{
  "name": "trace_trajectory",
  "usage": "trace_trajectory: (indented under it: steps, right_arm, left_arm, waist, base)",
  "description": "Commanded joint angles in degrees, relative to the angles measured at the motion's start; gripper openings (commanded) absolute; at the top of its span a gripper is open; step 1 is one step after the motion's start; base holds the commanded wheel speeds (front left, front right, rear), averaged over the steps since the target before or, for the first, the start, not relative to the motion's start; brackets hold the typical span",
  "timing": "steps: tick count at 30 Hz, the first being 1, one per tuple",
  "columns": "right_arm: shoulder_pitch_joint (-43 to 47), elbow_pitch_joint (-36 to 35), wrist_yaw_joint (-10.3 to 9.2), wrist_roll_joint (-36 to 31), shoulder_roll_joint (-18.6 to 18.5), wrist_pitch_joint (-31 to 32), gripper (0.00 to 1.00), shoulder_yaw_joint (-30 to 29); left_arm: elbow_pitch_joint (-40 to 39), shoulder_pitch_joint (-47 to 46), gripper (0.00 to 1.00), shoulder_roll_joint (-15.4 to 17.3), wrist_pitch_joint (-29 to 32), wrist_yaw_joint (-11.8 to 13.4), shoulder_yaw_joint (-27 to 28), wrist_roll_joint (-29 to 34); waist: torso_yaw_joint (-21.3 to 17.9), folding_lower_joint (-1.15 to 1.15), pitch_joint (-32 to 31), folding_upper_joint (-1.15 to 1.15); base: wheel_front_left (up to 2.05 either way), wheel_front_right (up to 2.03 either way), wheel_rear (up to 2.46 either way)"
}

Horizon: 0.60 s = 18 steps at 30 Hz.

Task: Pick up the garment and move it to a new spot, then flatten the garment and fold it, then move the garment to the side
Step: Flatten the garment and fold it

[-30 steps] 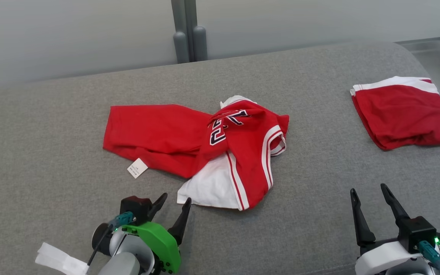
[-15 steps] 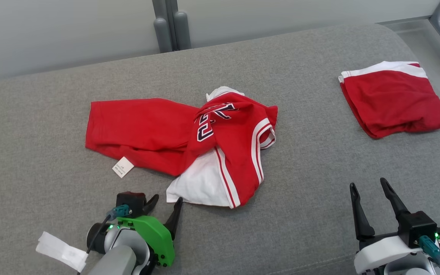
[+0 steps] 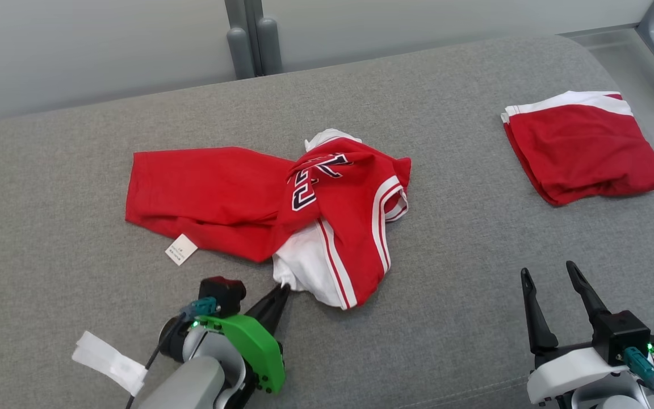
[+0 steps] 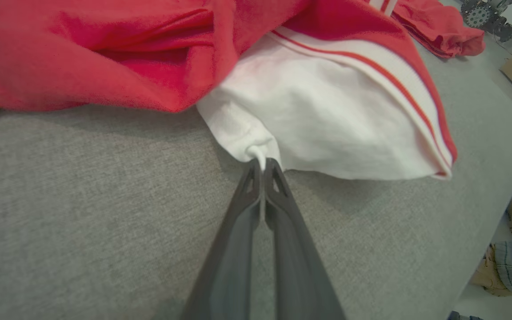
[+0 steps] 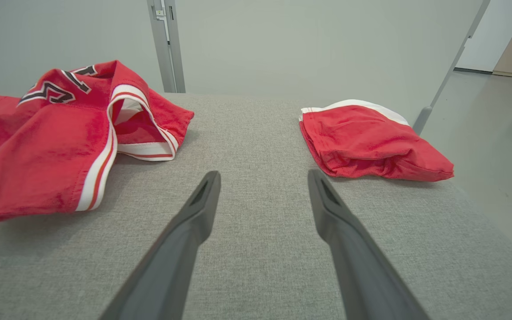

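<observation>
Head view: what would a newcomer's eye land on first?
The crumpled red and white sports jersey sprawls across the grey fabric surface, its white corner pinched by the left gripper. At the far right lies a neatly folded red garment; the right gripper stands open below it.

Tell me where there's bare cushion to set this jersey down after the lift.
Bare: the wide strip of cushion between the crumpled jersey and the folded red garment; the left end beyond the jersey; the near edge between the left gripper and right gripper. Crowded: the middle, where the left gripper pinches the jersey's white corner, and the far right corner.
</observation>
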Motion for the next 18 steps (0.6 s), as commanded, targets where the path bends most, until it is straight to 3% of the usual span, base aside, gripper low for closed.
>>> trace_trajectory:
  steps: [1, 5, 11, 18]
  right_arm:
    - [-0.10, 0.05, -0.11, 0.10, -0.15, -0.14, 1.00, -0.27]
    - [0.99, 0.03, -0.10, 0.37, -0.15, -0.14, 1.00, -0.75]
    - [1.70, 0.25, -0.11, 1.04, -0.15, -0.14, 1.00, -0.77]
    - [0.80, 0.57, -0.11, 1.74, -0.15, -0.14, 1.00, -0.11]
  left_arm:
    - [-1.42, -1.60, 0.00, 0.89, -0.52, 0.11, -0.09, -1.25]
    - [-11.67, -2.69, 0.00, 3.50, -0.01, 0.10, -0.75, -6.90]
    - [-32.25, -6.71, 0.00, 10.52, 5.94, 0.15, 1.82, -15.03]
    - [-48.19, -14.36, 0.00, 16.68, 17.97, 5.56, 6.29, -19.96]
  waist:
    - [-0.05, 0.00, -0.14, 0.00]
    - [0.18, 0.00, -0.78, 0.00]
    - [0.73, 0.00, -1.95, 0.00]
    - [0.69, 0.00, -2.70, 0.00]
  base:
    - [0.00, 0.00, 0.00]
    - [0.00, 0.00, 0.00]
    - [0.00, 0.00, 0.00]
    - [0.00, 0.00, 0.00]
